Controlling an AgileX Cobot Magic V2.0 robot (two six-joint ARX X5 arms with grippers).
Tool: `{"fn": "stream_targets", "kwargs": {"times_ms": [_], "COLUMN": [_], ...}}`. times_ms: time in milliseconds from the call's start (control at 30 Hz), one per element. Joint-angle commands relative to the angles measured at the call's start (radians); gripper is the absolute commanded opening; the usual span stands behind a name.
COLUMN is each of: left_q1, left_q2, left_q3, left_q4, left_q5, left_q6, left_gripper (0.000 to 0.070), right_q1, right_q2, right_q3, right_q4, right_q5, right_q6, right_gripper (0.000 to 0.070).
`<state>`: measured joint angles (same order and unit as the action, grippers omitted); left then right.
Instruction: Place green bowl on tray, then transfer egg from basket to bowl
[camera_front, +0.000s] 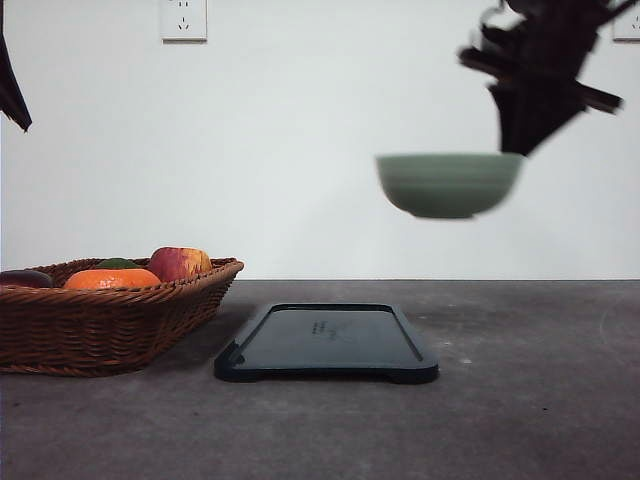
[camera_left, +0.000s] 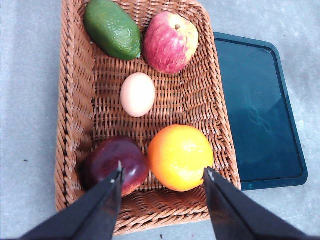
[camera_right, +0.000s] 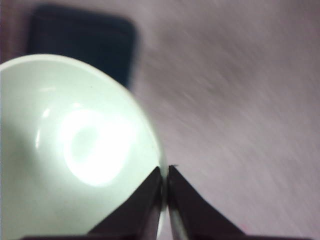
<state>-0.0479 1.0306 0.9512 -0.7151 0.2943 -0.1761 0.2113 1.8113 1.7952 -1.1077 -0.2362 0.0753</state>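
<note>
My right hand (camera_right: 165, 172) pinches the pale sage-green ceramic bowl's (camera_front: 449, 184) rim, high above the table, to the right of the dark glossy rectangular tray (camera_front: 326, 342); my left hand (camera_left: 162, 177) hangs open over the brown wicker basket (camera_left: 75, 115).

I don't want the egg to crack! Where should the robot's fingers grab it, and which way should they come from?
Probably from straight above, pinching the egg gently across its narrow middle. It lies on its side in a bare patch of the basket, so the open left gripper has room to come down on both sides without bumping the fruit.
</note>
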Motion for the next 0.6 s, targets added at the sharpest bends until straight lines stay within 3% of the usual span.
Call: {"fn": "stream_targets", "kwargs": {"times_ms": [0,267,567], "left_q1": [0.001,0.001,0.001], "left_q2": [0.007,0.007,0.007], "left_q3": [0.025,0.025,0.025], "left_q4": [0.005,0.007,0.008], "left_q5": [0.005,0.005,0.005], "left_q6": [0.001,0.001,0.001], "left_gripper": [0.0309,0.0309,0.0309], "right_q1": [0.030,0.150,0.217], "right_q2": [0.033,0.140,0.269], "right_q3": [0.042,0.117,0.119], "right_q4": [0.018,0.051,0.122], "right_q5": [-0.007,-0.006,0.002], "right_q6": [-0.006,0.020,0.038], "right_gripper": [0.0002,0.0002,0.0002]}}
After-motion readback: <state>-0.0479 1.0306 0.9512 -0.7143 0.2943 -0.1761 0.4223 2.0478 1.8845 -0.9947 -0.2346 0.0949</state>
